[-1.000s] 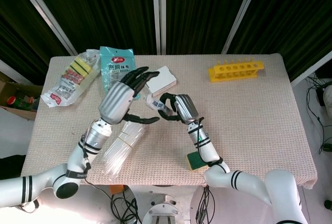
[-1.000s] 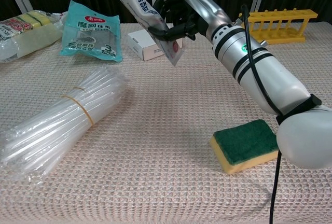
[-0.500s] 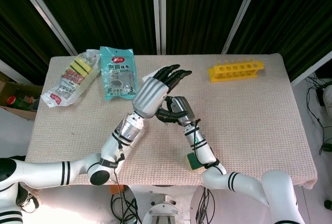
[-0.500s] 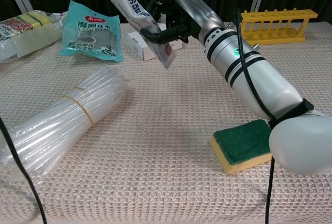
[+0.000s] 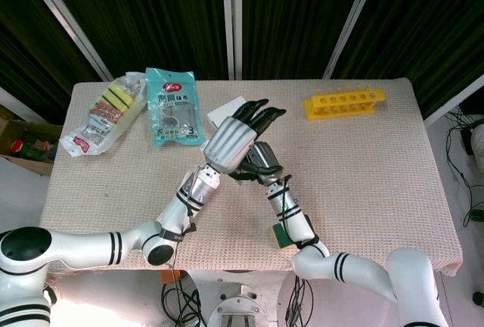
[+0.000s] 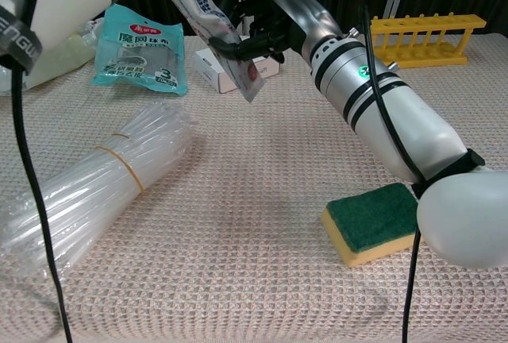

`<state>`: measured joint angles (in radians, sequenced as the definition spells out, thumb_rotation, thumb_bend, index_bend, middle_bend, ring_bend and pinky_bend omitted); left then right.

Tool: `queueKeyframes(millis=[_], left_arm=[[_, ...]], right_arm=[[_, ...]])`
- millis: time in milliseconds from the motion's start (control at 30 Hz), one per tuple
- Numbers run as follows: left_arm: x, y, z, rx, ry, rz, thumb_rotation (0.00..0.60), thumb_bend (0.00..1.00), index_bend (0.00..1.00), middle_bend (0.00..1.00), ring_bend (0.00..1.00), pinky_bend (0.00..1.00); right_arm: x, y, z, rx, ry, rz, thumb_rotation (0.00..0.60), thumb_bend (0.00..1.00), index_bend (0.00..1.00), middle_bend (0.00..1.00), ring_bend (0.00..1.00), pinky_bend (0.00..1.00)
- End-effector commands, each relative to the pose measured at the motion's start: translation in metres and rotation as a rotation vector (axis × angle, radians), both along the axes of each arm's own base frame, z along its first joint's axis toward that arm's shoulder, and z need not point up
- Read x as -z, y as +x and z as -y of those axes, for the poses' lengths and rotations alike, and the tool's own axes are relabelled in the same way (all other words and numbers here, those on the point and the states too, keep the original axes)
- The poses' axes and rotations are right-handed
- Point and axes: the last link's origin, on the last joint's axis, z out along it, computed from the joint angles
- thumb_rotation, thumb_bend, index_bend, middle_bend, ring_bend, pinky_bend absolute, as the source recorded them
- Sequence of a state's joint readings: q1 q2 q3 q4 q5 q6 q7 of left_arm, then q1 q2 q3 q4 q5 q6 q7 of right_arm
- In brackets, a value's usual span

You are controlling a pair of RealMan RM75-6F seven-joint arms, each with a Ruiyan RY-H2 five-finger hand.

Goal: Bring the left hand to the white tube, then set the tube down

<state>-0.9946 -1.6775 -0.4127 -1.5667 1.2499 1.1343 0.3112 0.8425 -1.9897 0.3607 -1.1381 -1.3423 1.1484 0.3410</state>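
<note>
Half the white tube (image 6: pixel 216 32) hides behind left robot hand (image 5: pixel 234 137).

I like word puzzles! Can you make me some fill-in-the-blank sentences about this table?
The white tube is held by the robot's ____ robot hand.
The test tube rack is colored ____.
The sponge has a ____ top.
The bundle of clear straws is tied with a rubber ____.

Missing words: right; yellow; green; band
</note>
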Motion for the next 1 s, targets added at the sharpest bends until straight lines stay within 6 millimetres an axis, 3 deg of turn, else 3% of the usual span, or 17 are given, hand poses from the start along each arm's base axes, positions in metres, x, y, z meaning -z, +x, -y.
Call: queueKeyframes(millis=[33, 467, 700, 1000], left_arm=[[0.003, -0.001, -0.003, -0.011, -0.007, -0.015, 0.000, 0.00, 0.14, 0.19, 0.10, 0.16], [-0.003, -0.005, -0.012, -0.067, -0.032, -0.020, 0.000, 0.00, 0.14, 0.19, 0.10, 0.16], [-0.007, -0.020, -0.022, -0.156, -0.076, 0.007, 0.000, 0.00, 0.13, 0.19, 0.10, 0.16], [-0.014, -0.024, -0.026, -0.168, -0.070, 0.023, 0.000, 0.00, 0.14, 0.19, 0.10, 0.16]], right_arm=[[-0.001, -0.001, 0.000, 0.001, -0.004, -0.002, 0.600, 0.51, 1.00, 0.91, 0.81, 0.93], [-0.003, -0.005, 0.000, -0.015, -0.033, -0.014, 0.600, 0.51, 1.00, 0.91, 0.81, 0.93], [-0.003, -0.006, 0.001, -0.033, -0.041, -0.014, 0.600, 0.51, 1.00, 0.91, 0.81, 0.93], [-0.003, -0.005, 0.001, -0.035, -0.056, 0.000, 0.600, 0.51, 1.00, 0.91, 0.81, 0.92]])
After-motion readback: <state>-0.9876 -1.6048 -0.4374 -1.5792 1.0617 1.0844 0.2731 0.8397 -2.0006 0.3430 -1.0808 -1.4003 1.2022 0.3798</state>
